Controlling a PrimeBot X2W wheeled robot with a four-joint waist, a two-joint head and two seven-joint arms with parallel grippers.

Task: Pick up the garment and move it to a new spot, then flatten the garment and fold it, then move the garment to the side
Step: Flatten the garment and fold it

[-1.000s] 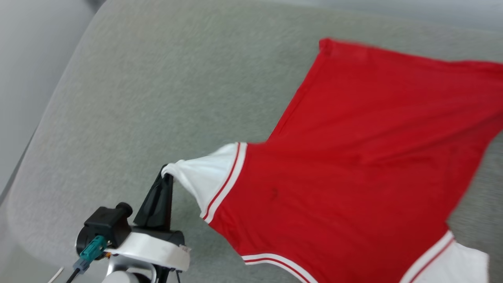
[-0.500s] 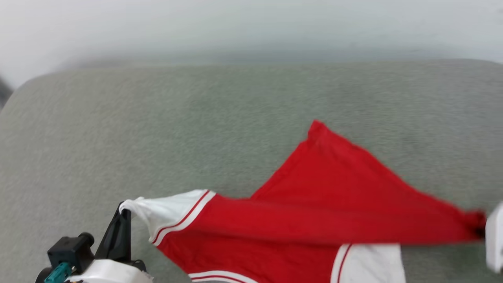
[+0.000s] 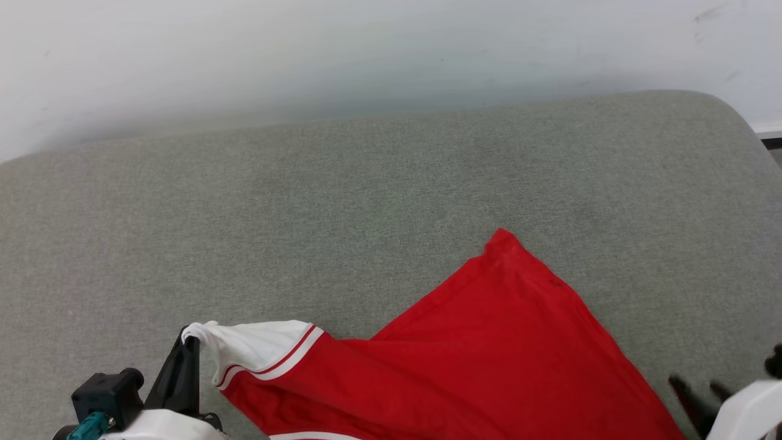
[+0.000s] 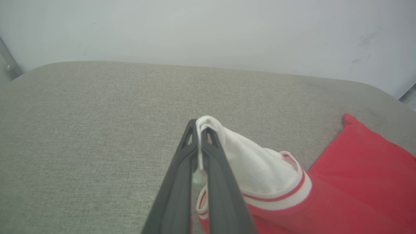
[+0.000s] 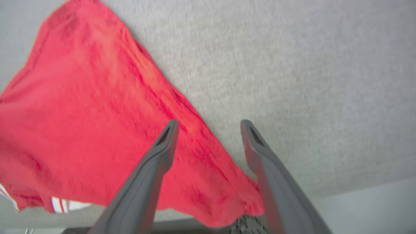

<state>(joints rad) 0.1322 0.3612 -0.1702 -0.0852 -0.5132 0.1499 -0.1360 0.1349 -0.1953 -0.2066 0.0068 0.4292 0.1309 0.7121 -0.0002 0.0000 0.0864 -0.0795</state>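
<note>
Head view: the garment (image 3: 489, 366) lies spread on the grey cushion (image 3: 305, 214), its white sleeve pinched by the left gripper (image 3: 190, 342). Left wrist view: the 2 fingers clamp that sleeve's edge. Right wrist view: the right gripper (image 5: 209, 125) stands spread wide, holding nothing, over the garment's red edge.

Wide bare grey cushion (image 3: 305, 201) L of & beyond garment (image 3: 489, 354); wall (image 3: 366, 55) right at far edge.

The left gripper (image 3: 188, 343) has long, thin dark fingers (image 4: 175, 188), a white shell (image 3: 162, 426), a black box (image 3: 105, 396) and a teal plug (image 3: 90, 426); the right gripper (image 5: 209, 126) has grey fingers (image 5: 152, 175)
</note>
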